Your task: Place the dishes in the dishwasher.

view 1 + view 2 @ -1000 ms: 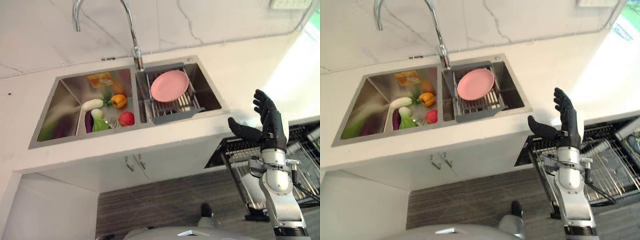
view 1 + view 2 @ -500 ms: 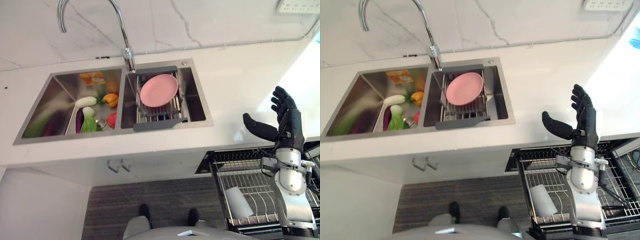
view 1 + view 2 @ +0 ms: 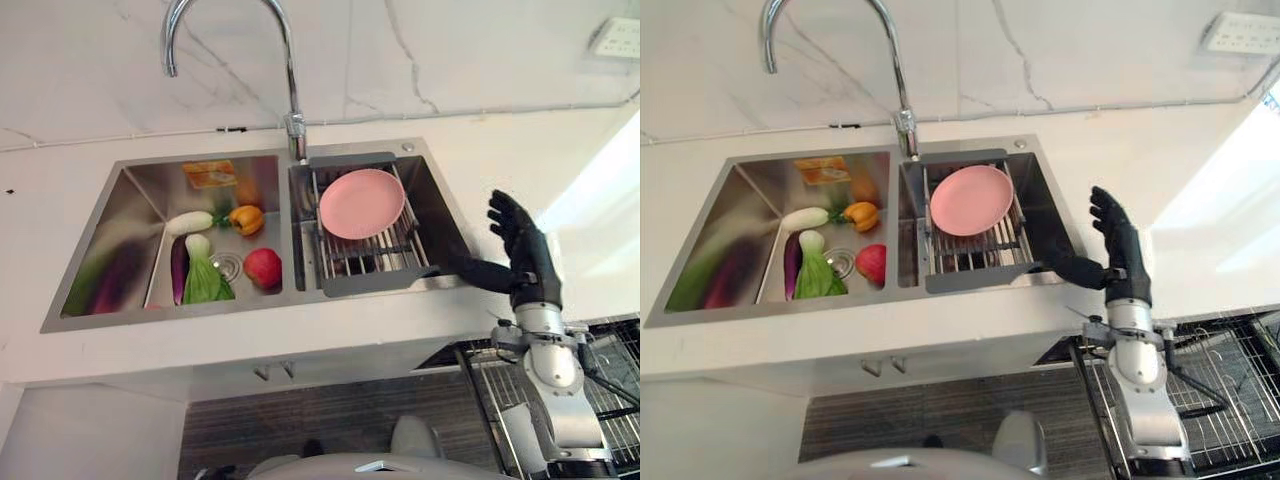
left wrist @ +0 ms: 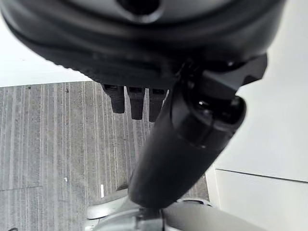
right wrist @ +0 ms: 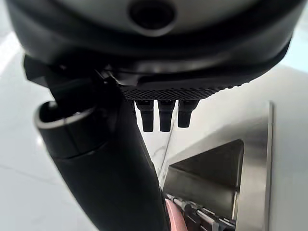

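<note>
A pink plate [image 3: 361, 203] leans in a grey drying rack [image 3: 370, 283] set in the right basin of the steel sink [image 3: 120, 320]. My right hand [image 3: 522, 250] hovers open just right of the sink, fingers pointing level and forward. Its thumb reaches over the rim toward the rack's front corner, without touching the plate. In the right wrist view the plate's edge [image 5: 175, 216] shows past the open right hand [image 5: 159, 48]. The pulled-out dishwasher rack [image 3: 1215, 395] lies low at the right, below the counter. My left hand [image 4: 144, 48] hangs open over the floor, holding nothing.
The left basin holds vegetables: a red fruit [image 3: 262, 267], a yellow pepper [image 3: 240, 219], an aubergine [image 3: 179, 268] and greens. A tall curved faucet [image 3: 290, 60] stands behind the divider. White countertop [image 3: 560, 160] runs right of the sink.
The camera has shifted, so the whole scene slid rightward. My right hand has come closer to the sink; its thumb now reaches over the right rim near the rack.
</note>
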Motion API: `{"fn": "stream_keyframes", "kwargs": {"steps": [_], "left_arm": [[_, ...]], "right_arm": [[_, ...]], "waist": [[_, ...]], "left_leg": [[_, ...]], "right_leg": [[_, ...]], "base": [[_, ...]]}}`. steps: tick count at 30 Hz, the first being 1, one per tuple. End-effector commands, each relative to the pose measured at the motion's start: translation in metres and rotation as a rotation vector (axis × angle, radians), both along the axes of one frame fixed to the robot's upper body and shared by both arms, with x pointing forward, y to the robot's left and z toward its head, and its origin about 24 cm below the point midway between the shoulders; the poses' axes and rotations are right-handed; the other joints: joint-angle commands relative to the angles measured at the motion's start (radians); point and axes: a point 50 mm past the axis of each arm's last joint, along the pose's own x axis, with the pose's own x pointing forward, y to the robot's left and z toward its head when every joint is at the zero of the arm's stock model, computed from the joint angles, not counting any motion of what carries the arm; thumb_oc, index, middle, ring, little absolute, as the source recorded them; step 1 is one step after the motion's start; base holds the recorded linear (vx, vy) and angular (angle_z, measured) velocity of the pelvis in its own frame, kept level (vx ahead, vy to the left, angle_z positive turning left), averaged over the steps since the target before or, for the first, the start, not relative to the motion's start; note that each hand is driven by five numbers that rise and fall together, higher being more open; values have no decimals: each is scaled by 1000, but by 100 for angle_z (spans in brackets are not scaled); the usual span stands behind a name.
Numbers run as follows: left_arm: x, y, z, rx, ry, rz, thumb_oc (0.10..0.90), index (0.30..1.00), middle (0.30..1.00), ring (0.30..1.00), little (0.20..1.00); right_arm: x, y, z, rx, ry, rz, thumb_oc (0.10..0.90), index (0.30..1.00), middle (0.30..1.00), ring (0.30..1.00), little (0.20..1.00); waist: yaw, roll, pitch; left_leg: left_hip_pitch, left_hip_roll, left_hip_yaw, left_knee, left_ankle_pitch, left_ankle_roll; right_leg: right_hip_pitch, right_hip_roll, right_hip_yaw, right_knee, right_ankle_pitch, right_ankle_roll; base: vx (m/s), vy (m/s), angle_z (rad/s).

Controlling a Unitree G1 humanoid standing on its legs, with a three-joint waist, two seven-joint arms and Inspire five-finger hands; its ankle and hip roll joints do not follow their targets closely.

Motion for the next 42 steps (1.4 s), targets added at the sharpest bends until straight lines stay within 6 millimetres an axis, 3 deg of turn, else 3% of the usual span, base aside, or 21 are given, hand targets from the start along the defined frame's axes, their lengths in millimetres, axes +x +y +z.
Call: {"fn": "stream_keyframes", "kwargs": {"steps": [1,11,23,30,37,41,42], "left_arm": [[4,-8,-1,-30,-19,18,800,900,900,900,900],[11,-15,-2,-54,-31,-88,800,900,900,900,900],[8,-12,-2,-40,3,-134,800,900,900,900,900],[7,-13,-3,-42,19,-175,800,900,900,900,900],[5,-10,-2,-26,31,-211,800,900,900,900,900],[3,-9,-2,-22,38,-213,800,900,900,900,900],[2,-7,-2,-18,42,-217,800,900,900,900,900]], "right_arm": [[12,-1,68,-89,-325,51,800,900,900,900,900],[16,11,71,-159,-313,154,800,900,900,900,900],[22,26,82,-310,-335,254,800,900,900,900,900],[26,47,89,-387,-373,356,800,900,900,900,900],[41,69,97,-536,-397,446,800,900,900,900,900],[52,66,99,-663,-379,416,800,900,900,900,900],[57,61,102,-769,-370,387,800,900,900,900,900]], "waist": [[31,8,-13],[41,2,-39],[39,6,-55],[46,9,-65],[66,14,-69],[74,13,-72],[80,9,-74]], "left_leg": [[-5,69,-8,7,-70,-104],[-13,95,1,2,-65,-134],[5,103,0,2,-70,-142],[6,108,-3,2,-69,-147],[2,118,-16,2,-60,-157],[-1,120,-26,2,-58,-161],[0,121,-30,2,-58,-162]], "right_leg": [[145,5,-40,-206,110,38],[225,26,-94,-332,110,39],[256,37,-92,-341,95,33],[260,41,-94,-342,88,27],[273,46,-108,-348,80,22],[285,48,-125,-352,77,20],[289,50,-131,-352,76,19]], "base": [[19,-56,8],[39,-53,-3],[28,-22,1],[19,-27,0],[21,-29,-1],[26,-18,12],[43,-18,25]]}}
